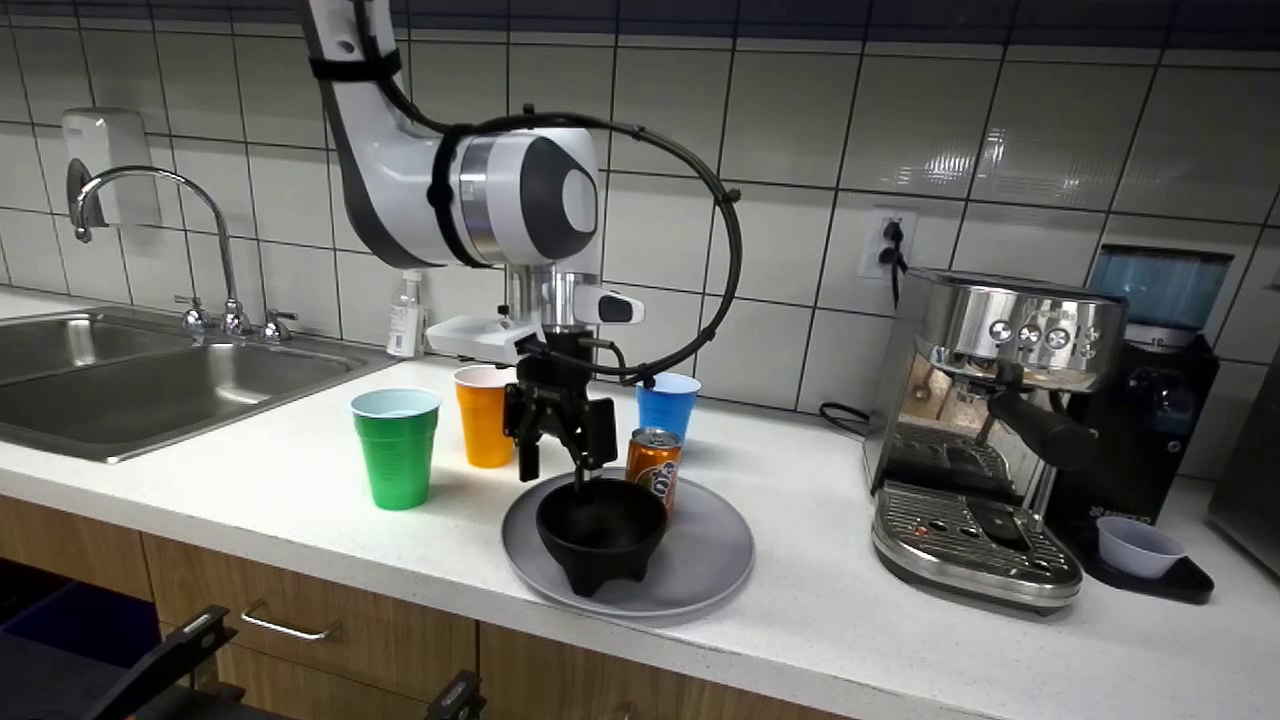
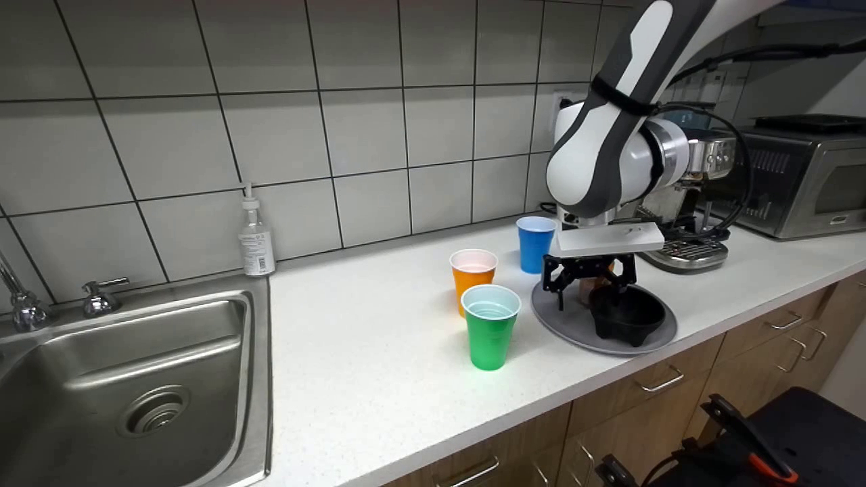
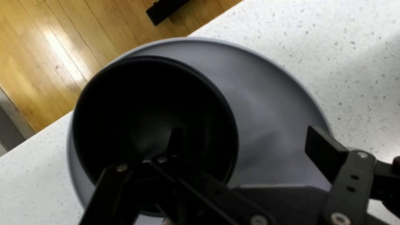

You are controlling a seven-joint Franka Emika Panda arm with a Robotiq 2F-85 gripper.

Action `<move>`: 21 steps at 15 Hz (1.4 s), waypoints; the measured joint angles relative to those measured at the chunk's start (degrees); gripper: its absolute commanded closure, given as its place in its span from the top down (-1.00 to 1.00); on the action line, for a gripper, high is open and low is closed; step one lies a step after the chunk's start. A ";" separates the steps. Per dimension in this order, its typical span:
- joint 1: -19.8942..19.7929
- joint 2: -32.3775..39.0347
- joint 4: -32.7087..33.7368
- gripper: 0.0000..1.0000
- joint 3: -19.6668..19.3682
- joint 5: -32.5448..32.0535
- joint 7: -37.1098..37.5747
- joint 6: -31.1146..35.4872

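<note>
My gripper (image 1: 556, 470) is open above a black footed bowl (image 1: 600, 545) on a round grey plate (image 1: 715, 550). In the wrist view, one finger of the gripper (image 3: 246, 136) reaches over the inside of the bowl (image 3: 147, 93). The other finger is over the bare plate (image 3: 265, 93), outside the bowl. The bowl's rim passes between the fingers; I cannot tell whether either finger touches it. An orange soda can (image 1: 656, 462) stands behind the bowl, close to the gripper. In an exterior view the can (image 2: 590, 289) is partly hidden by the gripper and bowl.
Green (image 1: 398, 455), orange (image 1: 484, 425) and blue (image 1: 668, 400) cups stand on the counter near the plate. A coffee machine (image 1: 985, 400) stands along the wall. A steel sink (image 2: 223, 365) and soap bottle (image 2: 256, 240) lie at the opposite end. A microwave (image 2: 805, 179) stands beyond the coffee machine.
</note>
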 measured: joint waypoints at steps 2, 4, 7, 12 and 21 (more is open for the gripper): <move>0.68 1.04 0.45 1.00 -0.87 0.06 0.36 0.05; 1.10 1.81 0.74 1.00 -1.61 0.14 0.63 0.15; 1.29 2.35 0.98 1.00 -2.07 1.38 0.67 0.33; 1.39 2.49 0.98 1.00 -2.07 5.47 0.65 0.67; 1.40 2.48 1.50 1.00 -2.08 7.78 0.65 1.28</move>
